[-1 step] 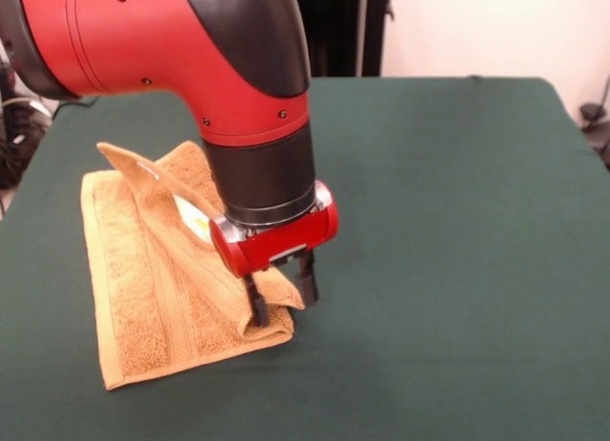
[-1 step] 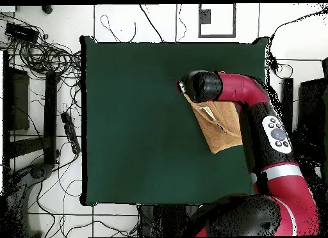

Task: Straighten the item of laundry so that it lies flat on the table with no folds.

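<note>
Item: orange-tan towel point(image 1: 157, 279), lying folded and rumpled on the dark green table point(image 1: 457, 222), at about 9 o'clock of centre in the front view and at about 3 o'clock in the overhead view point(image 2: 218, 125), near the table's edge. One layer is turned over on itself, with an upper corner raised at 11 o'clock and a thick fold along the 5 o'clock corner. Gripper point(image 1: 282, 298): red-bodied, two black fingers point(image 1: 309, 285) set apart, at that 5 o'clock fold of the towel.
</note>
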Motion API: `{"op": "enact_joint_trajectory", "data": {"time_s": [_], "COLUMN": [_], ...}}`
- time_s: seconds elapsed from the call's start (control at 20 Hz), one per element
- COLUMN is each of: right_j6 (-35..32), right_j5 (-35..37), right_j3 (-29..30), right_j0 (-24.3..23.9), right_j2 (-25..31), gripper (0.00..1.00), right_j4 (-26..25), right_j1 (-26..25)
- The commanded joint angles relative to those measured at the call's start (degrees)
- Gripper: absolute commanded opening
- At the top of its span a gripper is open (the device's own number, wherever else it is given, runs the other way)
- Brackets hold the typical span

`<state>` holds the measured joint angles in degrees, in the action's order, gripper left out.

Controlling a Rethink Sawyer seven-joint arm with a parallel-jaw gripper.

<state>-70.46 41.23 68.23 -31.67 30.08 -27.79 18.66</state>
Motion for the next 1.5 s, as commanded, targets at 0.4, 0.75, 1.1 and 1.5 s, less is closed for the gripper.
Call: {"op": "enact_joint_trajectory", "data": {"time_s": [0.4, 0.75, 1.1, 1.5], "right_j6": [10.39, 12.49, 13.07, 13.4], "right_j5": [5.3, 8.63, 9.97, 9.0], "right_j3": [1.64, -1.08, -2.29, -2.78], "right_j0": [2.25, 2.69, 2.66, 1.78], "right_j2": [3.53, 3.81, 4.14, 4.54], "gripper": [1.0, 1.0, 1.0, 1.0], "right_j4": [-2.0, -1.9, -1.98, -2.13], "right_j1": [2.76, 3.06, 2.73, 0.01]}}
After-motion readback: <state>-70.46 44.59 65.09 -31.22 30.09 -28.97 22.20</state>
